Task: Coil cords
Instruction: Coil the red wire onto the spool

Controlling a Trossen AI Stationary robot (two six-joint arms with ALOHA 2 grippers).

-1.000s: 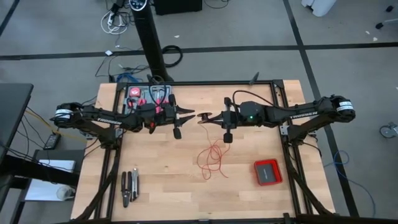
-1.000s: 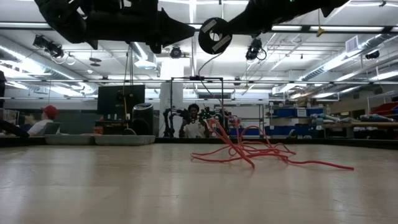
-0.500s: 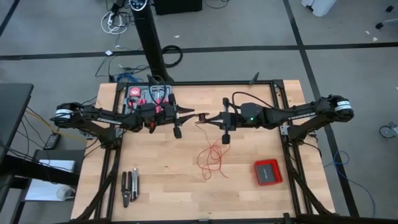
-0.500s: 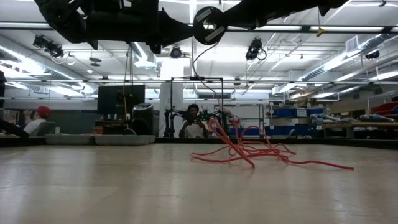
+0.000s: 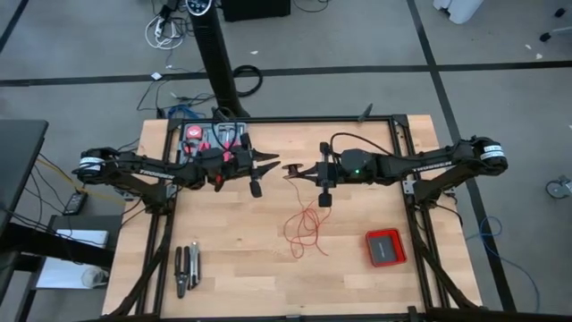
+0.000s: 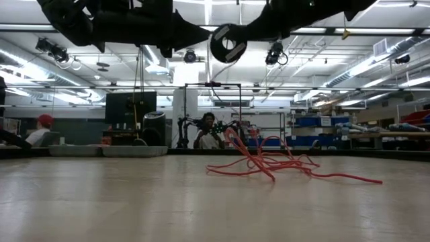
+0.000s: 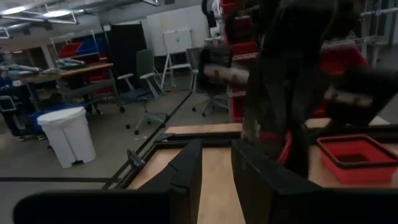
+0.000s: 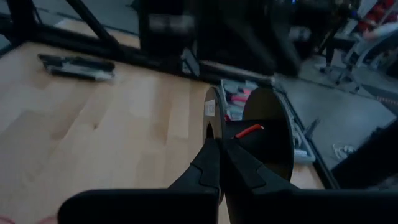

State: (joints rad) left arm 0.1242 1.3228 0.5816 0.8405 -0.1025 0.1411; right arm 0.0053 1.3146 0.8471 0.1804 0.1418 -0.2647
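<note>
We see long ceiling lights shining bright and white high above the room, and they glare a bit. Against them both arms look like black shapes with no detail. The desk under them is dull and soft, and its near part is out of focus. From above, the light is even and the desk looks pale, with only faint shadows under the arms. Just past the left claw, the other arm is smeared and blurry. Close to the right claw, the black spool is fairly sharp, but things behind it are dark and fuzzy.
</note>
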